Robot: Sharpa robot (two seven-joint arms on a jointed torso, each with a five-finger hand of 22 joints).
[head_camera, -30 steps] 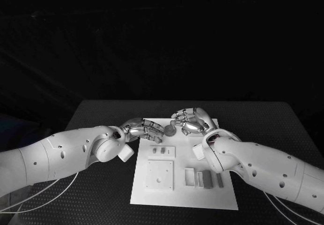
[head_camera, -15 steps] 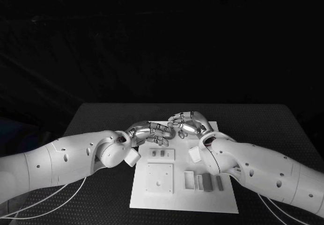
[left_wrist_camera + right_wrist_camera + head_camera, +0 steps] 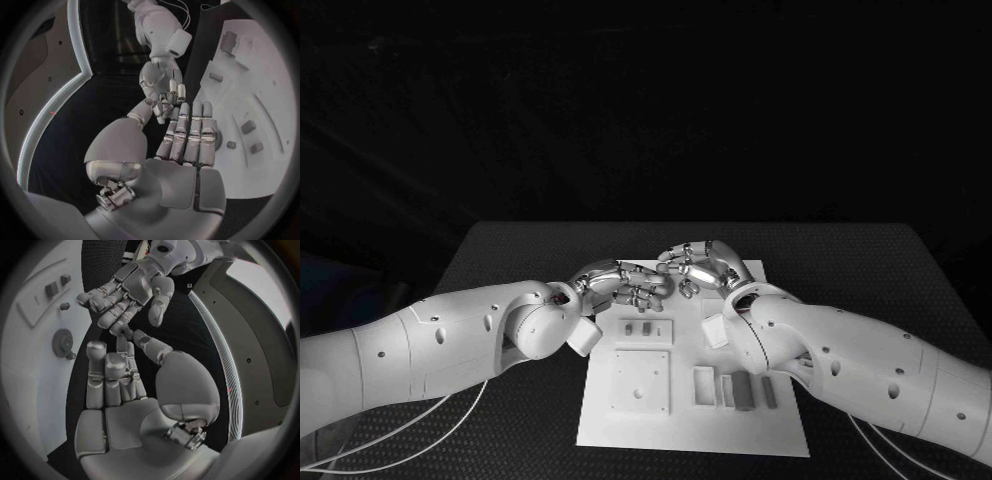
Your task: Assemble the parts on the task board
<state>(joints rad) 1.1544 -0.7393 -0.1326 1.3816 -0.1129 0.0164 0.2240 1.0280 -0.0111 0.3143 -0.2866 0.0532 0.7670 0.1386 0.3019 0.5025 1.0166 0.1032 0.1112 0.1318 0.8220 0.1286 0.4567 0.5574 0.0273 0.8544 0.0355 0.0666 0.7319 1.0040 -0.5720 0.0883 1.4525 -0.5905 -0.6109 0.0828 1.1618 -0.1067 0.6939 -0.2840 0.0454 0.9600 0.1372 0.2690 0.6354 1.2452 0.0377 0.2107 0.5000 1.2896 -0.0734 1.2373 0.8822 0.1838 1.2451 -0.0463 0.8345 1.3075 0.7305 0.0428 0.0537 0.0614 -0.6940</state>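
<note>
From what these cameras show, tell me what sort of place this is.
Probably a robotics lab test bench: a black table against a dark backdrop, a white task board holding small parts, and nothing domestic around.

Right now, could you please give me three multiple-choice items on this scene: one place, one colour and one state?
1. The two hands meet: A) over the task board's far end B) over its near edge C) off to one side.
2. The task board is: A) black B) white C) blue.
3. The toothed wheel: A) is pinched in fingers B) lies on the board C) stands off the board.
A: left hand and right hand meet there. B: white on the black table. B: no fingers touch it.
</note>
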